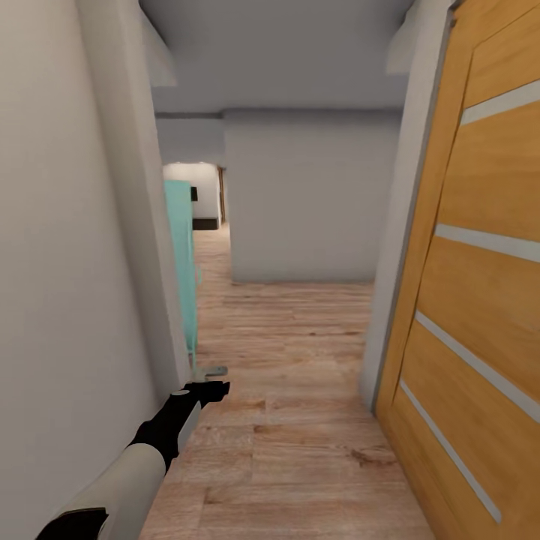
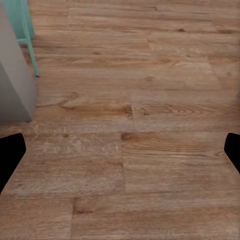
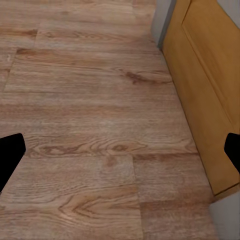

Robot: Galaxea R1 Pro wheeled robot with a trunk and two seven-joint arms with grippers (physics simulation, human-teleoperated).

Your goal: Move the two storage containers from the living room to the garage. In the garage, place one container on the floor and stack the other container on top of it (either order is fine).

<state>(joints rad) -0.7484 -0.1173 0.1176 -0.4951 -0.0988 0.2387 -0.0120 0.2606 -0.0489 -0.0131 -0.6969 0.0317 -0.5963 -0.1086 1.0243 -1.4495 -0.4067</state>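
Storage containers lie nowhere near either tool here; the left tool (image 1: 214, 381) hangs low beside a grey wall corner (image 1: 142, 247), fingers apart (the right tool (image 3: 120, 150) likewise spread) over wood plank floor (image 1: 300, 420); slatted wooden door (image 1: 480, 285) right, teal panel (image 1: 182, 255) far left; no writing readable.

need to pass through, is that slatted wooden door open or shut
Open: the wooden door is swung aside along the right wall, leaving the wood plank floor of the hallway free ahead.
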